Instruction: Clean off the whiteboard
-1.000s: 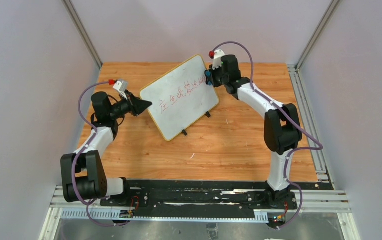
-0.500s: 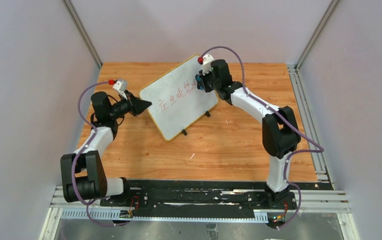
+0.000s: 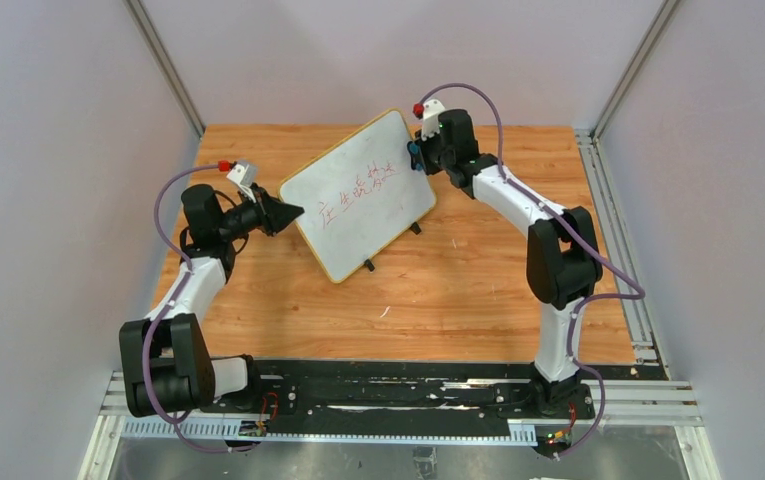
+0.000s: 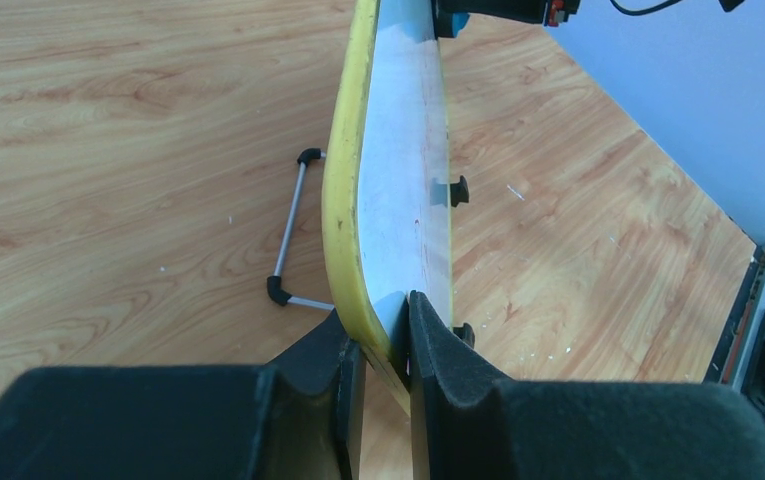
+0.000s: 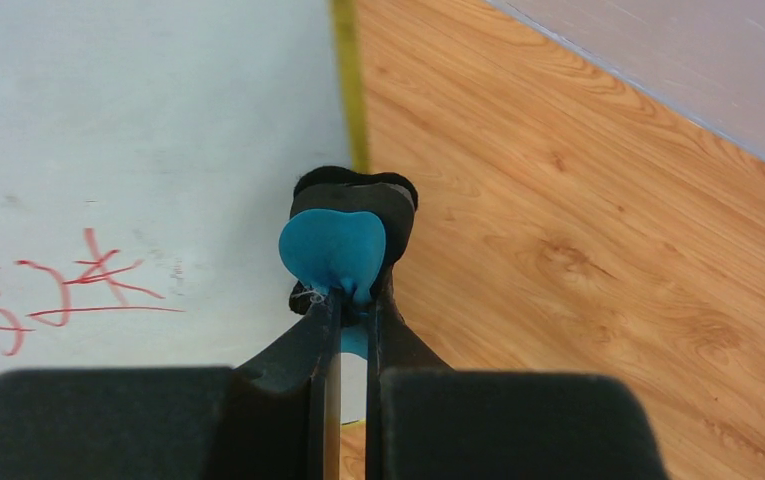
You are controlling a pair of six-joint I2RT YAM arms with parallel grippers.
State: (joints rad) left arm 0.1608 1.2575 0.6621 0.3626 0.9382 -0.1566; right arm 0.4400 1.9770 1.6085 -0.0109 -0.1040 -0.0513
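The whiteboard (image 3: 370, 218) stands tilted on the wooden desk (image 3: 468, 285), turned so that one of its corners points to the far side of the desk. Its lower edge rests on two small black feet (image 3: 368, 266). Behind the whiteboard, the left wrist camera shows a thin wire stand (image 4: 289, 225) on the desk. A yellow rim (image 4: 343, 190) goes around the white face.

The left tool (image 3: 294, 211) is at the left edge of the whiteboard. Its two fingers are pressed on the rim, one on the front face and one on the back, so it pinches the whiteboard.

The right tool (image 3: 416, 156) is at the right side of the whiteboard, near the upper corner. Its fingers are almost together and pinch a small blue eraser (image 5: 333, 248) with a black felt pad (image 5: 398, 205). The eraser is over the rim, partly past the whiteboard's edge. Whether the felt touches the whiteboard cannot be told.

One line of red handwriting (image 3: 358, 188) runs across the middle of the whiteboard. The marks look like Chinese characters. In the right wrist view the last red strokes (image 5: 88, 285) lie left of the eraser and apart from it, and they cannot be read with certainty.
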